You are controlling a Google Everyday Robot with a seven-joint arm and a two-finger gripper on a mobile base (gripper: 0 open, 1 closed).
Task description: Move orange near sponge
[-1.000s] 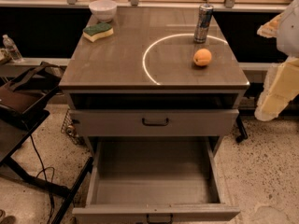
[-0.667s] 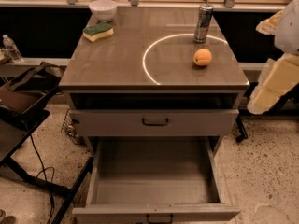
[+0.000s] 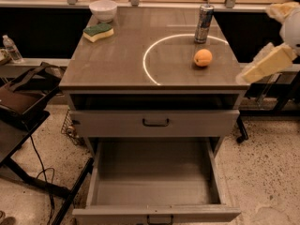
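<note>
The orange lies on the right part of the table top, inside a white ring mark. The sponge, dark green on top with a pale yellow base, lies at the far left of the table, just in front of a white bowl. My gripper hangs at the right edge of the view, beside the table's right side and to the right of the orange. Its pale yellow fingers stand apart with nothing between them.
A drink can stands just behind the orange. Below the table top, the upper drawer is closed and the lower drawer is pulled out. A dark chair and cables stand at the left, with a water bottle.
My gripper's lower finger has swung up and to the left, closer to the table's right edge. The orange, sponge and can have not moved.
</note>
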